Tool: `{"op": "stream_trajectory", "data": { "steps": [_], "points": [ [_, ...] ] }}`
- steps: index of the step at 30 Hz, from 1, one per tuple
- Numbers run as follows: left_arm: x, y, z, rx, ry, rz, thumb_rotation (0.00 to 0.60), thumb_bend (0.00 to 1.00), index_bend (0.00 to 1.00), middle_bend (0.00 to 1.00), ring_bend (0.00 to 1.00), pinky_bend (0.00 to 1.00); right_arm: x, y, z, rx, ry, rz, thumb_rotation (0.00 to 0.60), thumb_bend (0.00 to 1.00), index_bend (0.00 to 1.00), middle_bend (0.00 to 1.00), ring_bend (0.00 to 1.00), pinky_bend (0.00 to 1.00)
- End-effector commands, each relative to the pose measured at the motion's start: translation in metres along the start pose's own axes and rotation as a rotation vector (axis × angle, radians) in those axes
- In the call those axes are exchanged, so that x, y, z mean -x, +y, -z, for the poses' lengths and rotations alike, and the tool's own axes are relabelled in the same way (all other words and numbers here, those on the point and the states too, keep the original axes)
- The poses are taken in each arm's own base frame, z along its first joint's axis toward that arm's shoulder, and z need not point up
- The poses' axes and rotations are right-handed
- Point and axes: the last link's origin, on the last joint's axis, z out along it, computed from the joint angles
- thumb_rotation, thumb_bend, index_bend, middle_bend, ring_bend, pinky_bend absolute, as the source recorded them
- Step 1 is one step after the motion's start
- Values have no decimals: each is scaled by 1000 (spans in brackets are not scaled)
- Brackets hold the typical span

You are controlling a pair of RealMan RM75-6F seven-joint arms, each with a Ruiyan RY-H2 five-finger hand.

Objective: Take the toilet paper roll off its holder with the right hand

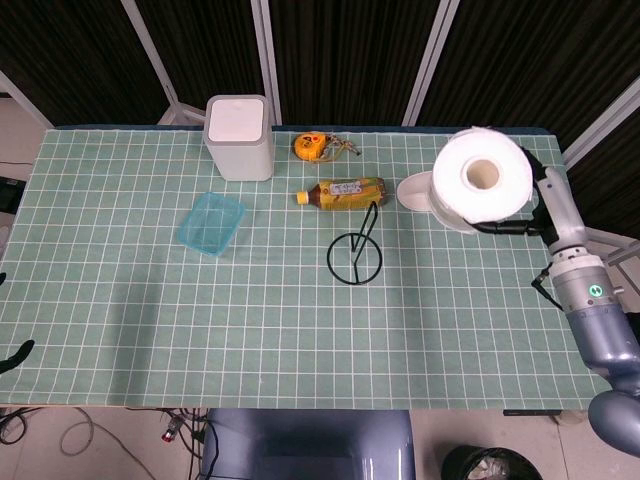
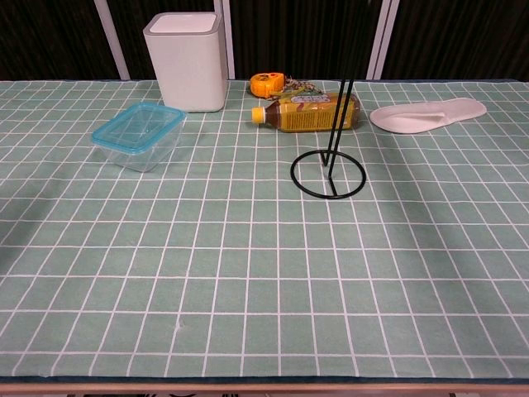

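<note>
The right hand [image 1: 522, 222] grips the roll [image 1: 483, 185] and holds it in the air near the table's [image 1: 120, 300] 3 o'clock edge, its open core facing the head camera. Dark fingers show at the roll's lower right; the wrist and arm are in plain view to the right of the paper. The roll is off the holder [image 1: 356, 252] and well apart from it, out toward the holder's 2 o'clock. The black wire holder stands on its ring base at mid-table, its thin rod [image 2: 340, 91] bare in the chest view.

A white slipper [image 2: 428, 114] lies under and beside the raised roll, partly covered by it from above. A bottle [image 1: 340, 192] lies on its side at 12 o'clock from the holder's base, with an orange tape measure [image 1: 312, 146] beyond it. A white bin [image 1: 240, 137] stands at 11 o'clock and a clear blue-rimmed box [image 1: 211, 223] at 9 o'clock. The left hand shows only its dark fingertips, at the head view's left edge.
</note>
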Motion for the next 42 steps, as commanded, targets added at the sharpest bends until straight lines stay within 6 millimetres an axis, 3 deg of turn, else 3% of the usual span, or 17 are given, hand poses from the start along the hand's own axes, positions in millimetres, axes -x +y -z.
{"op": "stream_trajectory", "data": {
  "steps": [1, 8, 14, 20, 27, 33, 42],
  "points": [
    [0, 0, 0, -1, -1, -1, 600, 176, 43, 0, 0, 14, 11, 61, 25, 97, -56, 32, 600, 0, 397, 336, 289, 27],
    [2, 1, 0, 1, -4, -4, 600, 176, 43, 0, 0, 14, 31, 120, 62, 183, -150, 30, 600, 0, 397, 336, 289, 27],
    [1, 0, -1, -5, -3, -1, 600, 176, 43, 0, 0, 15, 65, 143, 92, 187, -256, -40, 600, 0, 397, 335, 285, 27],
    [2, 1, -1, -1, -11, -2, 600, 176, 43, 0, 0, 15, 113, 146, 103, 128, -347, -136, 600, 0, 397, 335, 269, 27],
    [2, -1, -2, -10, -9, 2, 600, 176, 43, 0, 0, 15, 165, 144, 98, 49, -373, -196, 600, 0, 397, 334, 257, 27],
    [2, 0, -2, -5, -12, -1, 600, 176, 43, 0, 0, 15, 198, 142, 88, 26, -390, -190, 600, 0, 397, 334, 252, 27],
    [4, 0, -3, -11, -15, -6, 600, 176, 43, 0, 0, 15, 227, 147, 80, 37, -431, -125, 600, 0, 340, 277, 167, 24]
  ]
}}
